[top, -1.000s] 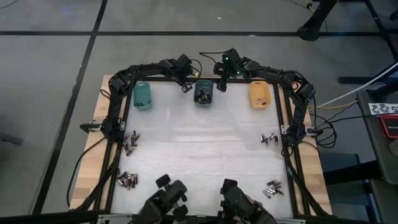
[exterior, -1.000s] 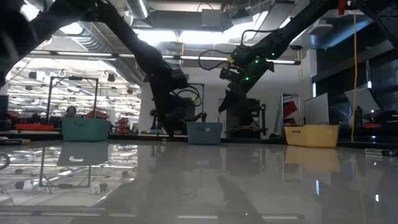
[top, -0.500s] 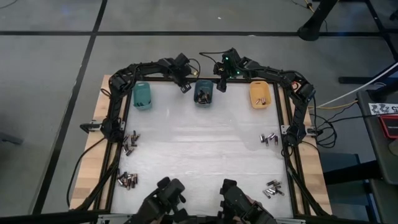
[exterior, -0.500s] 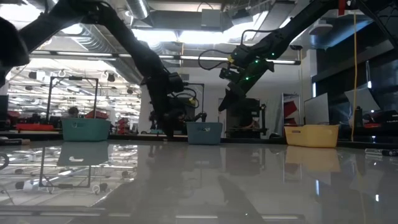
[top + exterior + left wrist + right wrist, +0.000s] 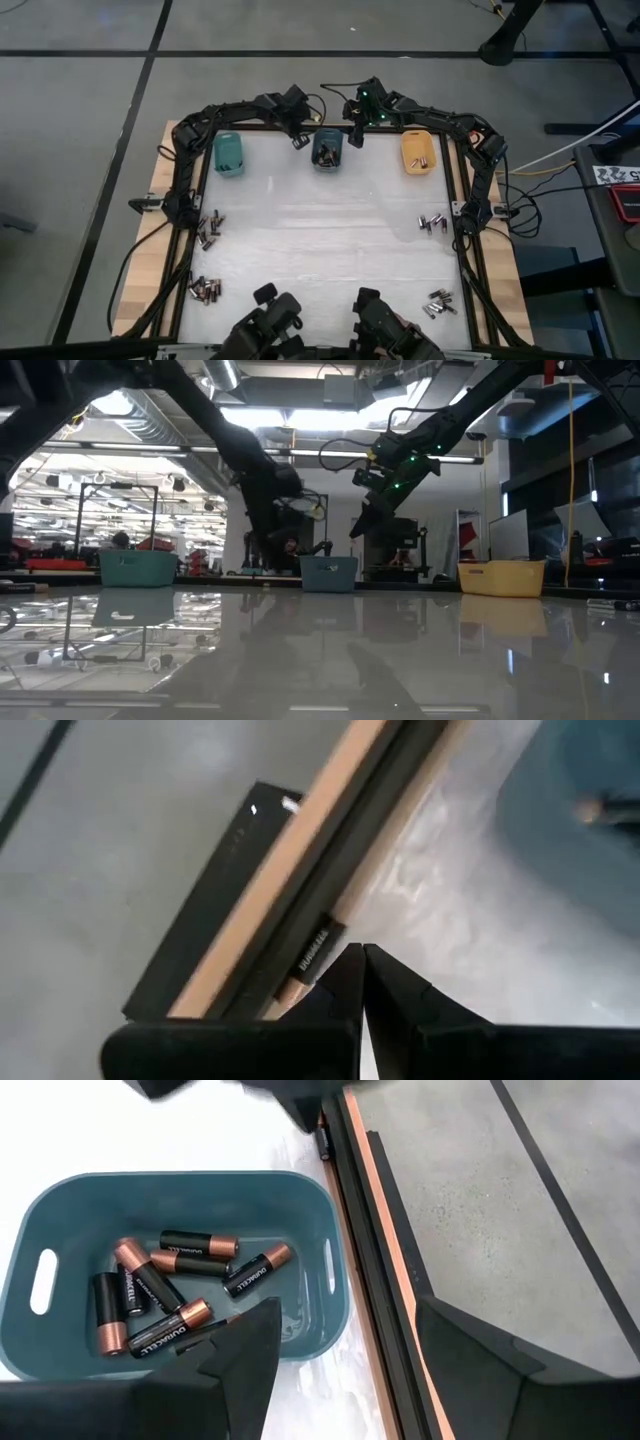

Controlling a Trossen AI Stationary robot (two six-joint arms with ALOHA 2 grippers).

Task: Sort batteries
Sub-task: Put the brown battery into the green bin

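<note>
My left gripper [image 5: 299, 141], pressed together, has edged toward twelve; my spread right gripper [image 5: 345, 1345] hovers over the blue bin [image 5: 60, 1210] holding batteries [image 5: 165, 1295].

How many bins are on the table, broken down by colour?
teal bin: 1
blue bin: 1
orange bin: 1
Total: 3 bins
</note>
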